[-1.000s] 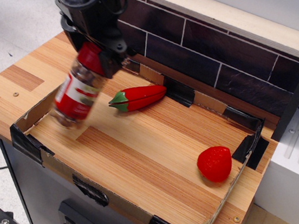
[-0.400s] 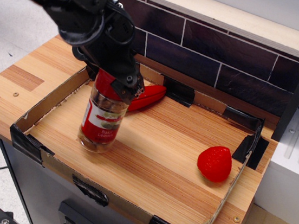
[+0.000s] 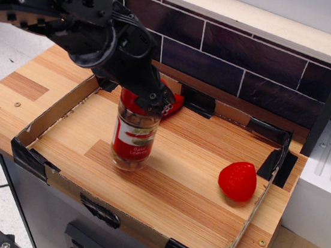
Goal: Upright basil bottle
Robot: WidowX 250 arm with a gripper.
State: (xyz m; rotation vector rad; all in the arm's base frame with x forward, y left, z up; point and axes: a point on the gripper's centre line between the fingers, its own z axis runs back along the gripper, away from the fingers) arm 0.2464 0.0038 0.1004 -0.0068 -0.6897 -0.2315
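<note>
The basil bottle [image 3: 133, 138] is a clear jar with a red-and-white label and brownish contents. It stands nearly upright inside the cardboard-walled tray [image 3: 51, 116], with its base on or just above the wooden floor. My black gripper [image 3: 147, 97] comes in from the upper left and is shut on the bottle's red cap, which it mostly hides.
A red toy chili [image 3: 174, 104] lies behind the bottle, mostly hidden by my gripper. A red strawberry [image 3: 237, 181] sits at the tray's right side. A dark tiled wall [image 3: 239, 60] runs behind the tray, and black tape marks its corners.
My gripper has carried the bottle to the right, toward the tray's middle. The bottle has gone from tilted to nearly upright.
</note>
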